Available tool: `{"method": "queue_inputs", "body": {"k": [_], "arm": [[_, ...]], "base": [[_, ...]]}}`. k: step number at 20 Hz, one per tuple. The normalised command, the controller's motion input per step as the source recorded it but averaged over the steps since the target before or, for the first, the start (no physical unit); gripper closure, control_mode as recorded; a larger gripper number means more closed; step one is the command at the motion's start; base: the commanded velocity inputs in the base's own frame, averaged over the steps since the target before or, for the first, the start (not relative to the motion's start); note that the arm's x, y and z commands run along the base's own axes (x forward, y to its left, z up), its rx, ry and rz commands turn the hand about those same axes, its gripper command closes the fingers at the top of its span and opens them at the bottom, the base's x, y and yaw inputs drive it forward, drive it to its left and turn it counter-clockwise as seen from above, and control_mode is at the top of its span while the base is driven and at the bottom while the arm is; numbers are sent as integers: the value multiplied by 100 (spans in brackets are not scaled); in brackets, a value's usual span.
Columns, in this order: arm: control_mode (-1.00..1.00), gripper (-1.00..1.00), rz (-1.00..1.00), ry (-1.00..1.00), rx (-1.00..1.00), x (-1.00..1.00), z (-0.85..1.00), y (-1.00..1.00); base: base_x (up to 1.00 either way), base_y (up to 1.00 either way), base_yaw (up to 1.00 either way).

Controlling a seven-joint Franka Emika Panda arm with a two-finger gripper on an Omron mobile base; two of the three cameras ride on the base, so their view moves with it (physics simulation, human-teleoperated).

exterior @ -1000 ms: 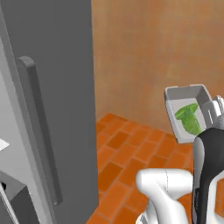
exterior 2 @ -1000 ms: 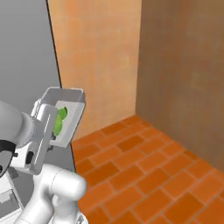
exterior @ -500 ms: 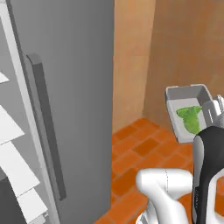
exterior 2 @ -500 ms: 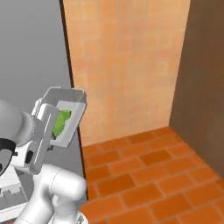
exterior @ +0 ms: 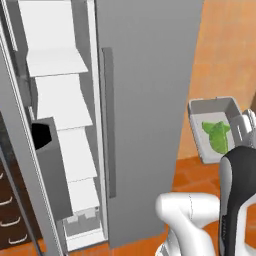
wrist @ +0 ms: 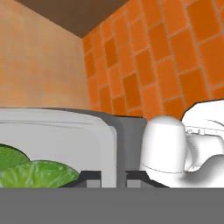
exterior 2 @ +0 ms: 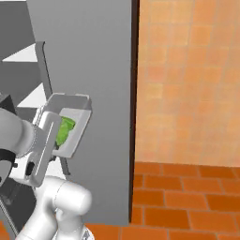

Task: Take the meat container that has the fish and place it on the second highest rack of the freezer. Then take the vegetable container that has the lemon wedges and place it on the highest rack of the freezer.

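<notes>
My gripper (wrist: pixel 113 177) is shut on the near wall of the vegetable container (exterior: pixel 210 106), a shallow grey tray held tilted in the air beside the arm. Bright green lemon wedges (exterior: pixel 218 135) lie inside it. In the right base view the vegetable container (exterior 2: pixel 71 100) hangs in front of the freezer's closed door, with the lemon wedges (exterior 2: pixel 65 130) inside and the gripper (exterior 2: pixel 46 127) at its left side. The freezer (exterior: pixel 145 100) stands with its left door swung open, showing a stack of white shelves (exterior: pixel 55 62). The meat container and the fish are out of view.
The freezer's closed right door carries a long vertical bar handle (exterior: pixel 107 125). The open door (exterior: pixel 20 150) stands at the far left with a grey bin (exterior: pixel 50 165) on it. An orange tiled wall (exterior 2: pixel 187 79) and brick floor (exterior 2: pixel 187 197) lie to the right.
The whole picture has swung, so the camera moved: the freezer's open side and white shelves have come into view. The vegetable container stays held in the same place beside the arm.
</notes>
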Motion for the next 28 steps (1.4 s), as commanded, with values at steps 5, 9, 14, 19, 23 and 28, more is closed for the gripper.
{"method": "queue_inputs", "body": {"k": [5, 9, 14, 19, 23, 28], "arm": [[100, 100, 0, 0, 0, 0, 0, 0], [100, 100, 0, 0, 0, 0, 0, 0], [100, 100, 0, 0, 0, 0, 0, 0], [100, 100, 0, 0, 0, 0, 0, 0], [100, 100, 0, 0, 0, 0, 0, 0], [-100, 100, 2, 0, 0, 10, 0, 0]], "base": [[0, 31, 48], [0, 66, 37], [7, 53, 37], [38, 11, 33], [75, 15, 30], [47, 1, 23]]}}
